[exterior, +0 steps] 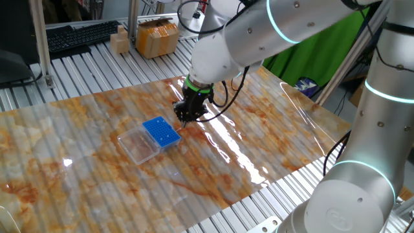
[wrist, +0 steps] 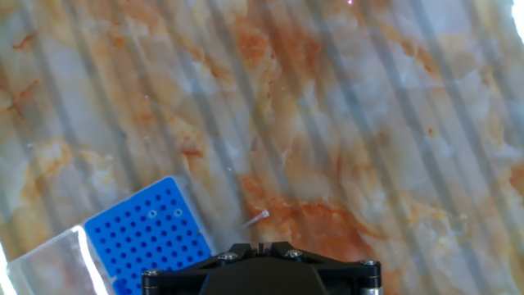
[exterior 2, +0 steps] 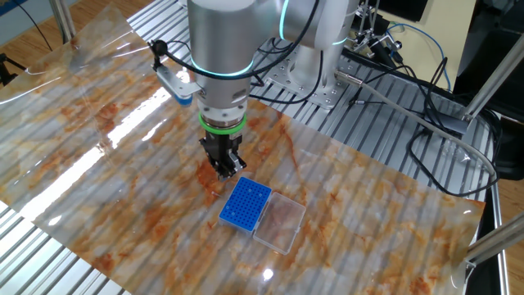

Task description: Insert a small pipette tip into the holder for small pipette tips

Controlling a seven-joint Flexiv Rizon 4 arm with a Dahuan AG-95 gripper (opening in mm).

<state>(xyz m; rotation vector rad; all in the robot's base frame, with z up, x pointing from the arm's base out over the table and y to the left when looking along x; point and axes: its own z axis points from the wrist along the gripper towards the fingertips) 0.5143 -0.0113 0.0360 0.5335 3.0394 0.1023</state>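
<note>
The small pipette tip is a tiny pale sliver. In the hand view it lies slanted on the marbled table, just beyond my fingertips and apart from them. It shows only faintly in one fixed view. The blue holder for small pipette tips sits mid-table; it also shows in the other fixed view and at the lower left of the hand view. My gripper hangs low over the table right beside the holder's end. Its jaws stand together with nothing seen between them.
A clear plastic tray lies against the holder's far side from me. Cardboard boxes and a keyboard sit beyond the table's back edge. Cables lie on the metal frame near the arm's base.
</note>
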